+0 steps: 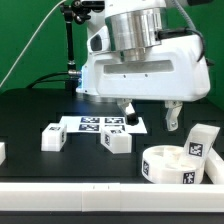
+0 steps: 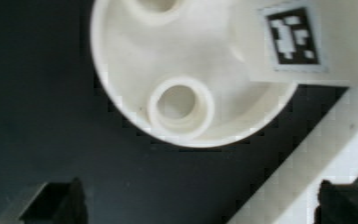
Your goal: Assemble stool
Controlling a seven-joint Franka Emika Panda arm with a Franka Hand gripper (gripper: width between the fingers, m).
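The stool's round white seat (image 1: 172, 165) lies on the black table at the exterior view's lower right, with tags on its rim. In the wrist view the seat (image 2: 194, 70) shows a round socket. One blocky white leg (image 1: 52, 137) lies at the exterior view's left, another leg (image 1: 116, 142) near the middle, and a third leg (image 1: 203, 140) stands on the seat. My gripper (image 1: 148, 114) hangs open above the table, just behind the seat. Nothing is between the dark fingertips (image 2: 51, 205) of the gripper (image 2: 202, 206).
The marker board (image 1: 100, 124) lies flat behind the middle leg, under the arm. A white piece (image 1: 2, 152) is cut off at the exterior view's left edge. The table's white front border (image 1: 90, 190) runs along the bottom, and shows as a white band (image 2: 327, 150).
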